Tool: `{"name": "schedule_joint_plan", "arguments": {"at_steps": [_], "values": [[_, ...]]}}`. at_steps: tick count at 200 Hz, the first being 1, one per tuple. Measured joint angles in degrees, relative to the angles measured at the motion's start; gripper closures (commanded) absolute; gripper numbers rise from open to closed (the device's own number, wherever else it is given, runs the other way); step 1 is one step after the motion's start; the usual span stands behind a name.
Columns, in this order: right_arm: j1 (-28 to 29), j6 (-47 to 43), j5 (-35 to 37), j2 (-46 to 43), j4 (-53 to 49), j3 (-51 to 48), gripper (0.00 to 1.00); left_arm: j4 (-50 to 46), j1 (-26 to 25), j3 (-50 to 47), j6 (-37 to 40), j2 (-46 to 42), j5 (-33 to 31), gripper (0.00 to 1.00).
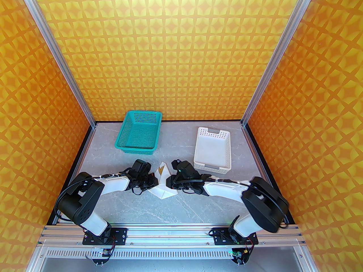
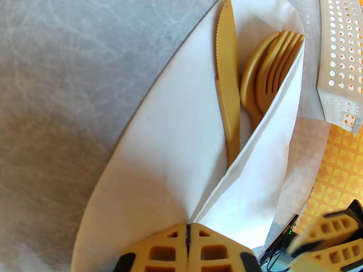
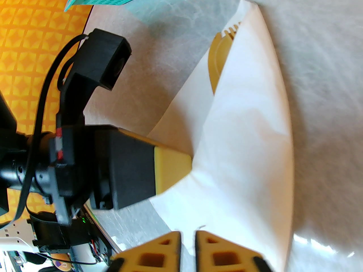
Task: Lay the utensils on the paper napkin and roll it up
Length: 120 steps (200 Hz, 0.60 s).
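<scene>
The napkin (image 1: 163,188) sits at the middle of the counter (image 1: 181,208), between the two arms, folded up into a loose cone around the utensils (image 1: 161,169). The left hand (image 2: 188,229) is closed tight on the near corner of the paper, where the two flaps meet. The right hand (image 3: 188,234) is open, by the opposite flap at its lower edge.

Inside the fold lie a knife (image 2: 227,75) with a serrated edge, a spoon (image 2: 249,86) and a fork (image 2: 283,55), nested together. All three are tan, matt and rigid, with their working ends poking out of the open top and their handles hidden in the paper.

The napkin is thin, soft white paper with faint creases. It should weigh almost nothing, hold a fold only weakly and tear if pulled hard against the tines or the knife edge. The utensils look light and smooth, so they may slide out of the open end if the bundle tips. Corners and flap edges are the sensible places to grip, with a gentle, even pull so the roll tightens around the handles.

A white basket (image 1: 212,149) and a teal basket (image 1: 139,132), both of perforated plastic, stand farther back, well apart from the napkin.
</scene>
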Motion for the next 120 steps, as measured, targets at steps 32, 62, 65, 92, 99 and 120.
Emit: {"name": "schedule_joint_plan", "arguments": {"at_steps": [32,62,65,92,99,120], "values": [[0.0,-1.1,0.0,-0.4,-4.3,-0.7,1.00,-0.1,-0.1,0.0,0.2,-0.1,-0.4,1.00],[0.0,-1.1,0.1,-0.4,-5.8,-3.1,1.00,-0.6,-0.1,0.0,0.4,-0.5,-1.3,1.00],[0.0,-1.1,0.1,-0.4,-6.0,-3.4,1.00,-0.6,-0.1,0.0,0.4,-0.5,-1.3,1.00],[0.0,-1.1,0.1,-1.0,-6.5,-4.9,1.00,-0.9,-0.1,0.1,0.7,-0.5,-1.5,1.00],[0.0,-1.1,0.1,-1.2,-6.5,-5.2,1.00,-1.0,-0.1,0.2,0.7,-0.5,-1.5,1.00],[0.0,-1.1,0.1,-1.5,-6.4,-5.7,1.00,-1.0,-0.1,0.2,0.7,-0.5,-1.6,1.00]]}}
